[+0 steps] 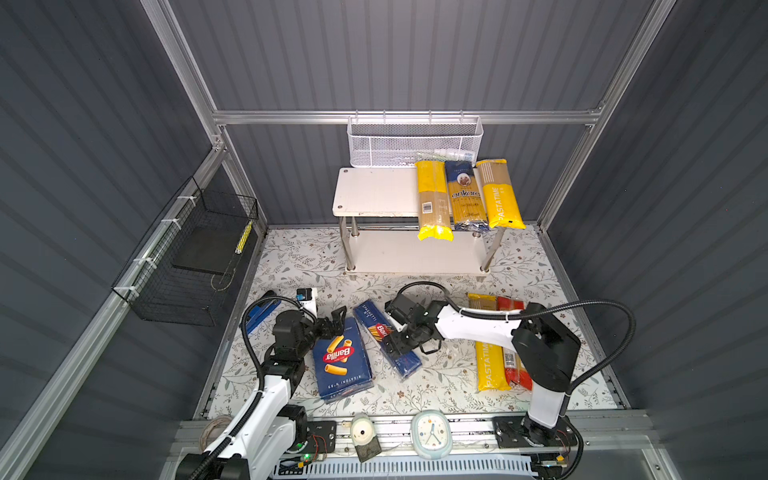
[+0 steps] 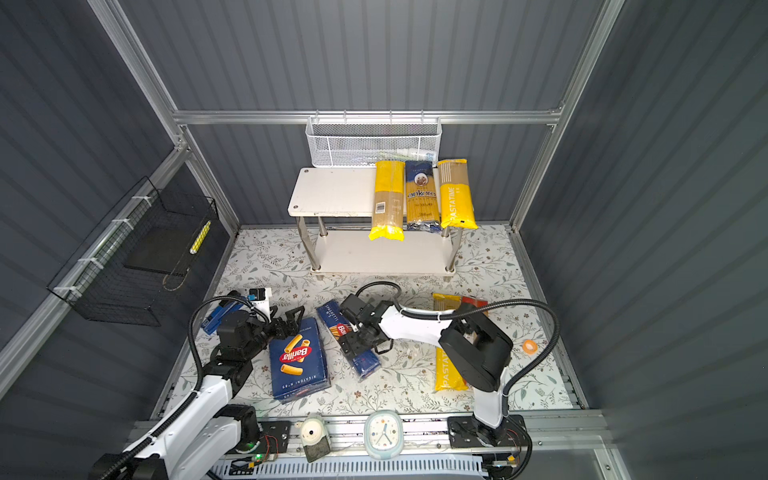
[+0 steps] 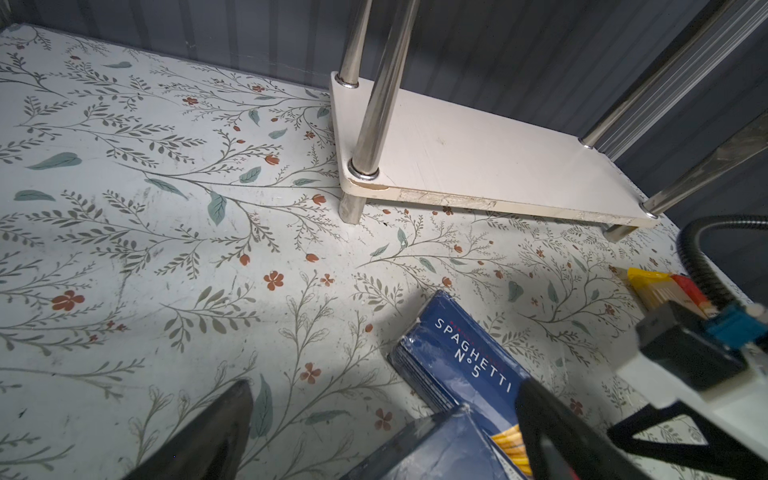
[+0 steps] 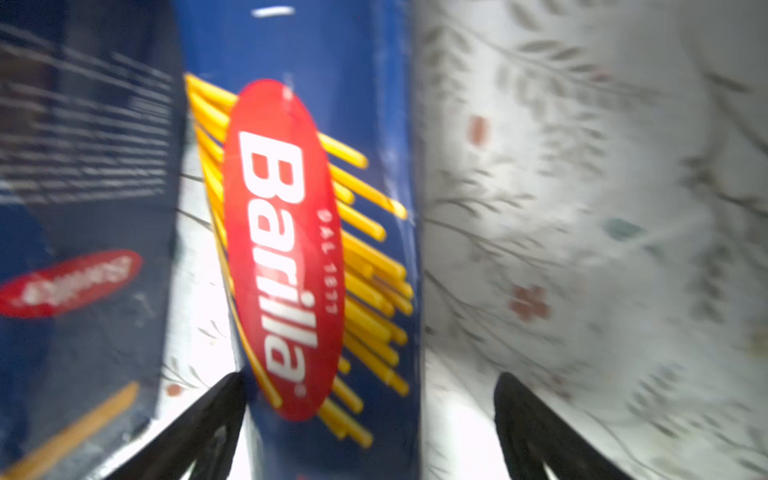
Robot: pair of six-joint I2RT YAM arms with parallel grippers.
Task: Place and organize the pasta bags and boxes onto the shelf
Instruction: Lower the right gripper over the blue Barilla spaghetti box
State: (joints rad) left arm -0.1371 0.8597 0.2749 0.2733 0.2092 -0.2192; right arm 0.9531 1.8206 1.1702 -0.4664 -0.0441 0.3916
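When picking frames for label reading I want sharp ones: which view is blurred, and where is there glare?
Right wrist view: blurred, floral mat smeared with a washed-out bright patch, though the spaghetti box logo is legible. Left wrist view: sharp, box print readable. Both top views: sharp, evenly lit, no strong glare.

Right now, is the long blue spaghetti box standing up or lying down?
Lying down. The spaghetti box lies flat on the flowery table, with its long Barilla face turned up.
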